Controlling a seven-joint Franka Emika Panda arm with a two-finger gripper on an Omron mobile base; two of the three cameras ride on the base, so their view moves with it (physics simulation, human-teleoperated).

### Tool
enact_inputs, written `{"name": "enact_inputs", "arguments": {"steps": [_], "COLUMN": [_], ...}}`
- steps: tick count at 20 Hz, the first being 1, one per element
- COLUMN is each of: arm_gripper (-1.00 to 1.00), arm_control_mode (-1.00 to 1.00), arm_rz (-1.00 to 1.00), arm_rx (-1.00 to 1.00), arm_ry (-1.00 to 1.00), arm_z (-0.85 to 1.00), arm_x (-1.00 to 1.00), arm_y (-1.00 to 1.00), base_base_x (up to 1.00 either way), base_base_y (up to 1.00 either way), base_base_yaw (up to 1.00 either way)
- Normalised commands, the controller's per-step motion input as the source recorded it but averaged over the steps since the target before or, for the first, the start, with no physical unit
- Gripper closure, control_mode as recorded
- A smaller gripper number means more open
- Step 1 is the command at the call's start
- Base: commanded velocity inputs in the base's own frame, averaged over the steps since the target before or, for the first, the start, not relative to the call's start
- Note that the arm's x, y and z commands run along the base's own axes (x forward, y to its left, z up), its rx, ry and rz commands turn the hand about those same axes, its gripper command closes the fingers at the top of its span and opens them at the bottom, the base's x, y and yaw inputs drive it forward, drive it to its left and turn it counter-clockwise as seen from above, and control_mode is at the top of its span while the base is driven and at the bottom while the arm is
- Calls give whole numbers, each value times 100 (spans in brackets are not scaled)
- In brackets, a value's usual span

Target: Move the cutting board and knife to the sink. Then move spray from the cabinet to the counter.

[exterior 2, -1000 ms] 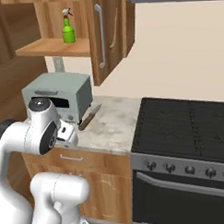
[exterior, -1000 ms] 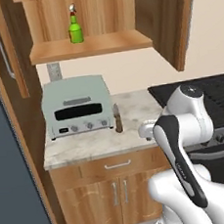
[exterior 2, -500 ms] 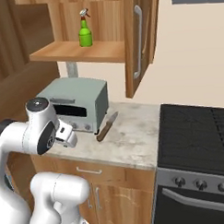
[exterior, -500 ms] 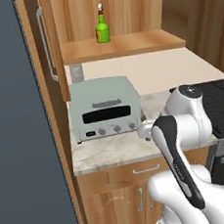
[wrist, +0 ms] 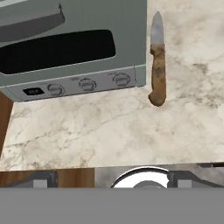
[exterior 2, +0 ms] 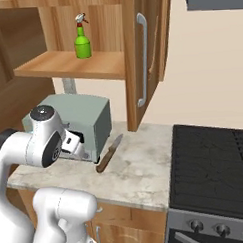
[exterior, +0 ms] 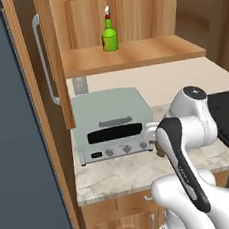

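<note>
Base had driven on: whole view shifted, toaster oven (exterior: 112, 123) now mid-frame, larger. Spray (exterior: 109, 34) stood on cabinet (exterior 2: 140, 57) shelf, top centre. Knife (wrist: 157, 65) lay on counter (wrist: 109, 127), upper right of hand view. Fingers spread wide, empty.

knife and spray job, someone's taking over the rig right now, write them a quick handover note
End effector: open, holding nothing.
Knife: flat on the counter, just beside the toaster oven, blade pointing toward the wall.
Spray: upright on the shelf of the cabinet, whose door is open.
Done: nothing visibly finished; knife not yet at the sink.
Left: pick up the knife and take it to the sink, then bring the spray down to the counter.
</note>
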Motion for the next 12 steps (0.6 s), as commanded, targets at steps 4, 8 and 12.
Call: {"name": "enact_inputs", "arguments": {"steps": [4, 8, 12], "arm_gripper": [-100, -100, -100], "arm_control_mode": [100, 100, 100], "arm_rz": [0, 0, 0], "arm_rx": [0, 0, 0], "arm_ry": [0, 0, 0], "arm_z": [0, 0, 0], "arm_x": [0, 0, 0], "arm_y": [0, 0, 0], "base_base_x": [40, 4, 0], "base_base_y": [0, 0, 0], "base_base_yaw": [-1, -2, 0]}}
